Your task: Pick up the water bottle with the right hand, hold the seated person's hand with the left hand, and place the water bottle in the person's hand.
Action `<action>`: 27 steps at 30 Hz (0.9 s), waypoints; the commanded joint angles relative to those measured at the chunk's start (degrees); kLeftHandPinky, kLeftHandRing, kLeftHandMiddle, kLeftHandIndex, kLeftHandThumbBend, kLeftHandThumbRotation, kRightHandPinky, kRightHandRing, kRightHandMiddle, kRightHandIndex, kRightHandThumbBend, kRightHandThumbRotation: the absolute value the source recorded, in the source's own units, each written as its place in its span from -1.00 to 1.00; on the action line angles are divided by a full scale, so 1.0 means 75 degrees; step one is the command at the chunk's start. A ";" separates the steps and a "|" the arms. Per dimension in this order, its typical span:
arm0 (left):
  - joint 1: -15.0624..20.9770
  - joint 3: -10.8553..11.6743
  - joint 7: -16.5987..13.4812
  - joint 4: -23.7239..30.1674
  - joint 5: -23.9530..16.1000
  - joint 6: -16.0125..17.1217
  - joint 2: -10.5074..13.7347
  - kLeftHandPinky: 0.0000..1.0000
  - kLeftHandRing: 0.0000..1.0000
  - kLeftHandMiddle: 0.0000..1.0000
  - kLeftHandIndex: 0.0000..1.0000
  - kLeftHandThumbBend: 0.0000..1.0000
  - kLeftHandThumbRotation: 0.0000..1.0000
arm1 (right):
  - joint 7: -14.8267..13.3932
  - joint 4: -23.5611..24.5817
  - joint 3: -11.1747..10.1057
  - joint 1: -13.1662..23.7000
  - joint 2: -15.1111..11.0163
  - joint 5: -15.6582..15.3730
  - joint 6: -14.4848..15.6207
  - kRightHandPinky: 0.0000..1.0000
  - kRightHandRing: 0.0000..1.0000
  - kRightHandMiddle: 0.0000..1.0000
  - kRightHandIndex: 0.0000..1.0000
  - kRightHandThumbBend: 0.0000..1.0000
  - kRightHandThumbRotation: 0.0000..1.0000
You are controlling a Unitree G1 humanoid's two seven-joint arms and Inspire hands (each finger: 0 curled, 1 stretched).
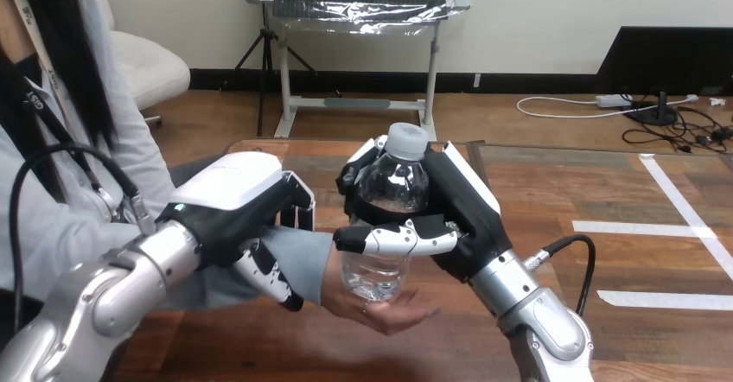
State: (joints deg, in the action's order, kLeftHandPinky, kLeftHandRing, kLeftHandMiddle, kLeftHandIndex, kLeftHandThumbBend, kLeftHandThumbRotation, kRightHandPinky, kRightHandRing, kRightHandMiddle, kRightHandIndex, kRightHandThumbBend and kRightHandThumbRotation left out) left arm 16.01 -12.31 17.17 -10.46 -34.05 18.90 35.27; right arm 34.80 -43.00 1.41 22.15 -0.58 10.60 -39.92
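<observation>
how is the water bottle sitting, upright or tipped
Upright: the water bottle has its cap on top and its base down on the person's hand, with the right hand curled round it.

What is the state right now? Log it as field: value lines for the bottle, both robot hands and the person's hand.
water bottle: upright, clear, capped, base at the person's hand
right hand: curled round the water bottle
left hand: curled round the person's wrist
person's hand: open, palm up, under the water bottle
handover: water bottle not yet released
</observation>
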 commanded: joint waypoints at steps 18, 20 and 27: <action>0.0144 0.0675 -0.0087 0.1300 0.0381 -0.0169 0.0269 -0.54 -0.42 -0.27 -0.25 0.85 -0.99 | 0.0341 -0.0691 -0.0805 0.1241 -0.0729 0.0424 0.0060 -0.49 -0.38 -0.23 -0.11 0.56 -1.00; 0.0130 0.0685 -0.0084 0.1293 0.0380 -0.0163 0.0280 -0.53 -0.41 -0.26 -0.24 0.85 -1.00 | 0.0326 -0.0621 -0.0843 0.1257 -0.0750 0.0429 0.0093 -0.48 -0.36 -0.22 -0.11 0.56 -1.00; 0.0089 0.0692 -0.0042 0.1279 0.0441 -0.0170 0.0312 -0.52 -0.40 -0.26 -0.23 0.84 -1.00 | 0.0395 -0.0245 -0.0942 0.1306 -0.0841 0.0611 0.0248 -0.47 -0.36 -0.22 -0.11 0.56 -1.00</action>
State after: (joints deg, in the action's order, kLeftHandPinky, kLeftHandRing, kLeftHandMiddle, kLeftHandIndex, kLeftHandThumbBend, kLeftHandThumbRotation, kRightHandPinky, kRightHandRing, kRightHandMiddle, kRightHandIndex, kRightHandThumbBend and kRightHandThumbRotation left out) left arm 12.66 -9.53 18.02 -4.74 -32.02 17.13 37.34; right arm 37.69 -49.22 -3.67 26.25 -6.17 12.78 -38.24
